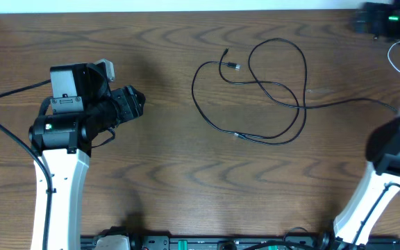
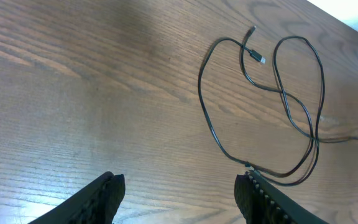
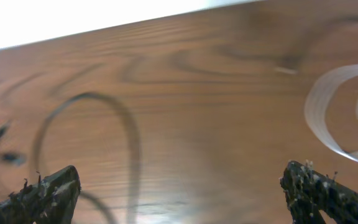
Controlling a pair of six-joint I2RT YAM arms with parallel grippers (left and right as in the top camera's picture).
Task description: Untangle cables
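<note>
The thin black cable (image 1: 298,105) lies in crossed loops on the wooden table, right of centre. Its small plug ends (image 1: 233,66) point back and right, and one strand trails off to the right. It also shows in the left wrist view (image 2: 283,93) and, blurred, in the right wrist view (image 3: 132,143). The white cable (image 1: 396,59) is looped at the far right edge and shows in the right wrist view (image 3: 309,109). My left gripper (image 1: 139,104) (image 2: 179,186) is open and empty, left of the black cable. My right gripper (image 1: 370,21) (image 3: 179,180) is open and empty, raised over the back right corner.
The table's back edge (image 3: 104,28) meets a white wall just beyond the right gripper. A thick black arm wire (image 1: 5,97) loops out left of the left arm. A black rail with fittings (image 1: 207,243) runs along the front edge.
</note>
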